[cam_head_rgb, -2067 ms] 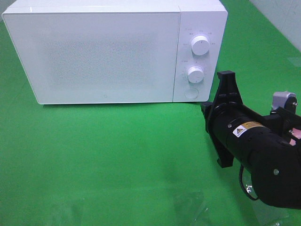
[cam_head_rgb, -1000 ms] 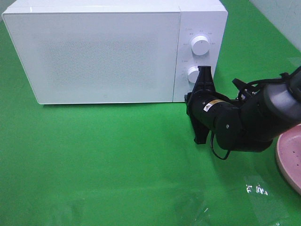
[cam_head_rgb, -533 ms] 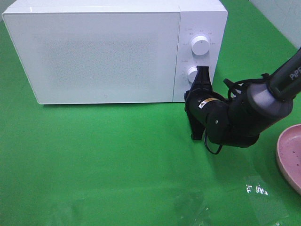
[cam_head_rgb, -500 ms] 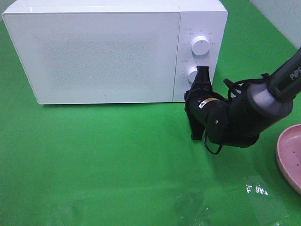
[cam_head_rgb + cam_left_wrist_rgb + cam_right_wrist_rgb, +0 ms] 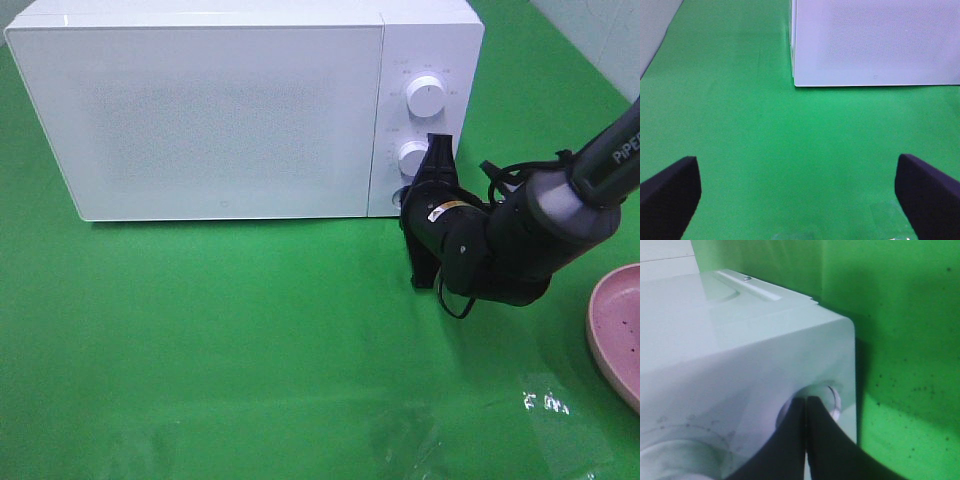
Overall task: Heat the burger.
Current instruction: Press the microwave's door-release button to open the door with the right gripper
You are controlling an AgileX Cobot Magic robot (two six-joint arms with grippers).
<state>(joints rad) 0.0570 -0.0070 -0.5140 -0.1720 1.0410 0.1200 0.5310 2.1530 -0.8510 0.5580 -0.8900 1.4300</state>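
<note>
**Right hand at the microwave's corner button**

The microwave (image 5: 230, 110) stands toward the far edge of the green bench (image 5: 250, 330) with its door shut. The right hand (image 5: 804, 405) has its fingers pressed together with nothing between them. Its tips touch the round button (image 5: 832, 397) beside the panel's lower corner. The left hand (image 5: 800, 196) hangs wide open and empty over the bench, well apart from the door's corner. A pink plate (image 5: 615, 335) lies at the right edge. The burger is hidden from every view.

White microwave (image 5: 200, 110), pink plate (image 5: 612, 335)
</note>
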